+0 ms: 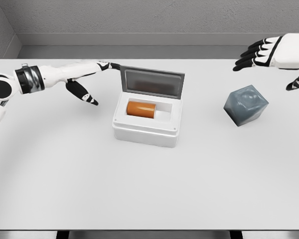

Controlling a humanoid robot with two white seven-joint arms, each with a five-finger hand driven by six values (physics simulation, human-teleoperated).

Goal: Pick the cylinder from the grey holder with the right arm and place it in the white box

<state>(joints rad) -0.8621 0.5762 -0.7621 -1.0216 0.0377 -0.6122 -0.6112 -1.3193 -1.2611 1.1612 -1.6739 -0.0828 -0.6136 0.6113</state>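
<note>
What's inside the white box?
An orange cylinder lies on its side in the white box, toward the left; its lid stands open. The part under the cylinder is hidden.

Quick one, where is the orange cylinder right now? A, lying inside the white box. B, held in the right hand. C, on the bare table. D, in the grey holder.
A: the orange cylinder lies on its side inside the open white box, while the grey holder stands apart at right.
</note>
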